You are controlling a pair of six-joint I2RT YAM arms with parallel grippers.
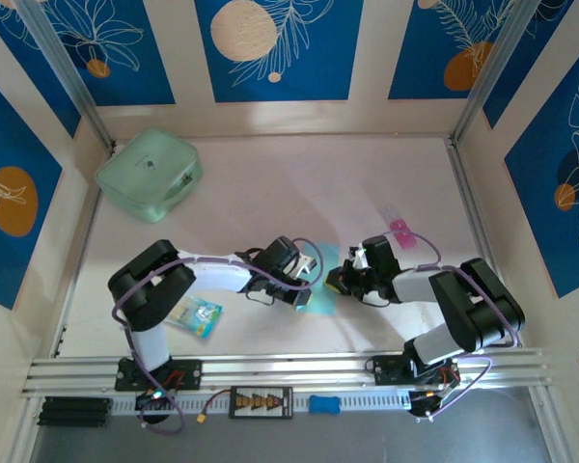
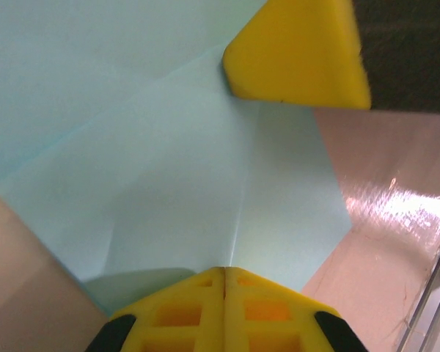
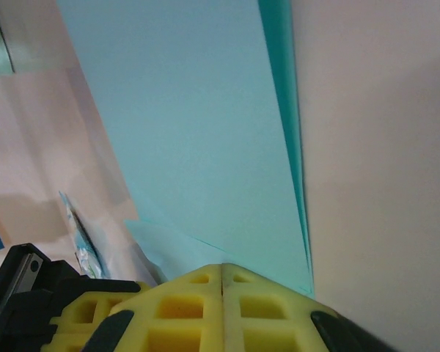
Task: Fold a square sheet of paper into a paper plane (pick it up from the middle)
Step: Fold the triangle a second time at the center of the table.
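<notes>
Left gripper (image 2: 224, 282) and right gripper (image 3: 222, 277), yellow fingers clenched together, tips on the thin light-blue square sheet of paper (image 2: 169, 169), partly folded, near the front edge of the pale table (image 1: 299, 183). Judged light, limp, easily creased and slippery: take hold at the central crease. A printed blue-and-white packet (image 1: 195, 316) lies left; open room beyond; the mint-green zip pouch (image 1: 150, 174) sits far left.

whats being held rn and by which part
Left gripper and right gripper, both shut, sit on opposite sides of the paper; pinched or pressed, cannot tell.
</notes>
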